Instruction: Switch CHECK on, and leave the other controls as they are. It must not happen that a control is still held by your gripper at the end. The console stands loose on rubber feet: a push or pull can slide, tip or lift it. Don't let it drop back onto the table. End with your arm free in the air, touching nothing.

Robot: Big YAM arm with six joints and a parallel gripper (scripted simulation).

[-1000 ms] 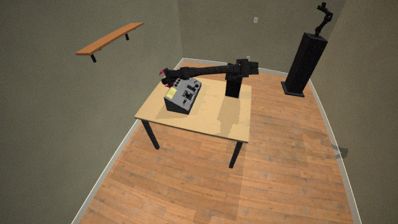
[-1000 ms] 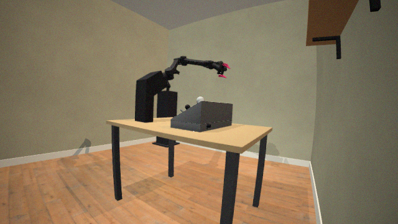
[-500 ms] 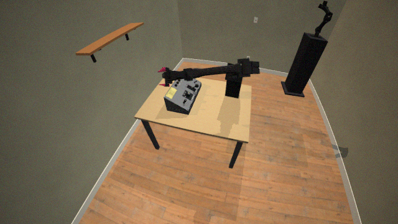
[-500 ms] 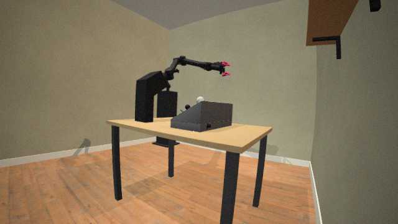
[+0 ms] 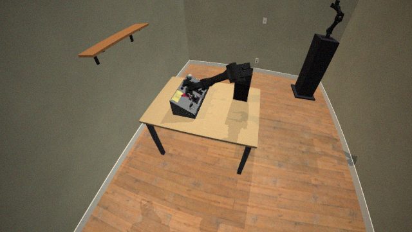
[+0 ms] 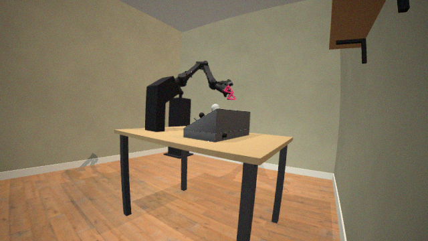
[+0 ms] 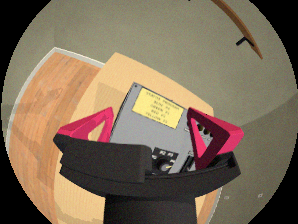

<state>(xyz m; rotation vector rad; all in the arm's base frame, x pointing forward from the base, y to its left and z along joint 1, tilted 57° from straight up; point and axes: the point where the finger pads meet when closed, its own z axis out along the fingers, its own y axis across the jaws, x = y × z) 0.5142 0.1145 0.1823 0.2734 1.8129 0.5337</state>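
Note:
The dark grey console (image 5: 188, 100) stands on the left part of the wooden table (image 5: 206, 111). Its sloped panel carries a yellow label (image 5: 177, 95), small switches and a white-knobbed lever (image 5: 189, 77) at the far end. It also shows in the exterior view (image 6: 218, 125) and in the wrist view (image 7: 154, 125), with the yellow label (image 7: 157, 110) between my fingers. My gripper (image 6: 229, 92) with pink fingers is open and empty, hovering above the console's upper end. In the wrist view my gripper (image 7: 150, 111) frames the panel. The CHECK label is too small to read.
The arm's black base block (image 5: 242, 85) stands at the table's far side. A black pedestal (image 5: 315, 66) stands on the floor at the right. A wooden shelf (image 5: 112, 40) hangs on the left wall.

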